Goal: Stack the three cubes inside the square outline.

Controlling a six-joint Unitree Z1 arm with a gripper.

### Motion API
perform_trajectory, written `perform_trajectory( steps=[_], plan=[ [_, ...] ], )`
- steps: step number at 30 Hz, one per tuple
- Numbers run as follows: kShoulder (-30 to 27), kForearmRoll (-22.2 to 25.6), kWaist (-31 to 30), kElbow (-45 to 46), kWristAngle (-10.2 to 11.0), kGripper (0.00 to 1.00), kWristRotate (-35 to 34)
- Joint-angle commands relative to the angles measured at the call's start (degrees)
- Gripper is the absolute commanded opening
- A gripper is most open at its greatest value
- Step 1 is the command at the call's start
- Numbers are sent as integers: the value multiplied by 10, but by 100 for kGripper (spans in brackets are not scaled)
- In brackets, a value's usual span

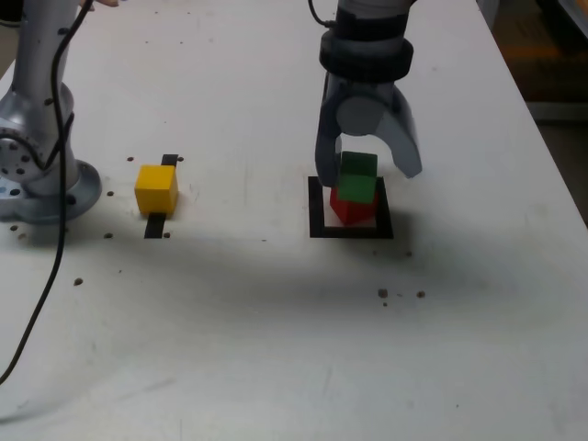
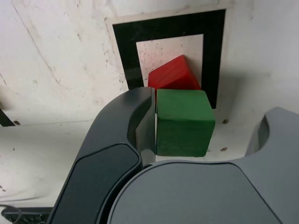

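Observation:
A green cube [image 1: 358, 176] rests on a red cube [image 1: 349, 209] inside the square outline [image 1: 317, 207] at the middle of the table. My gripper [image 1: 367, 173] stands over the pair, open, one finger on each side of the green cube. In the wrist view the green cube [image 2: 184, 122] sits skewed on the red cube [image 2: 173, 74], within the black outline [image 2: 168, 28]. One finger [image 2: 117, 126] lies close against the green cube's side, the other stands well apart. The yellow cube [image 1: 155, 189] sits alone towards the exterior view's left.
The yellow cube lies on a short black strip [image 1: 169, 161]. The arm's silver base [image 1: 37, 175] stands at the exterior view's far left, with a black cable [image 1: 46, 276] trailing towards the front. The table's edge runs down the exterior view's right.

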Motion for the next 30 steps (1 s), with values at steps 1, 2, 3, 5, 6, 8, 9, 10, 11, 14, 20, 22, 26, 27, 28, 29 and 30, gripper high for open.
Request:
perform_trajectory(
  steps=[1,2,3,5,6,8,9,10,11,14,20,22,26,27,28,29,30],
  plan=[
    [-17,2,-1,-5,11,85,1],
    [-24,3,-1,-5,19,86,1],
    [-29,5,-1,-5,24,86,0],
    [-41,9,-1,-1,34,88,-2],
    [-46,12,-1,1,39,89,-4],
    [-58,18,-1,8,48,92,-7],
    [-63,22,-1,12,52,94,-8],
    [-68,26,-1,16,56,95,-8],
    [-72,30,-1,20,60,97,-9],
    [-86,47,-1,37,72,99,-12],
    [-132,96,-1,88,89,99,-31],
    [-153,107,0,111,95,99,-39],
    [-190,115,5,162,98,99,-54],
    [-197,116,7,173,98,99,-56],
    [-202,115,9,184,98,99,-58],
    [-207,115,11,193,98,99,-59],
    [-210,115,13,202,98,99,-60]
  ],
)
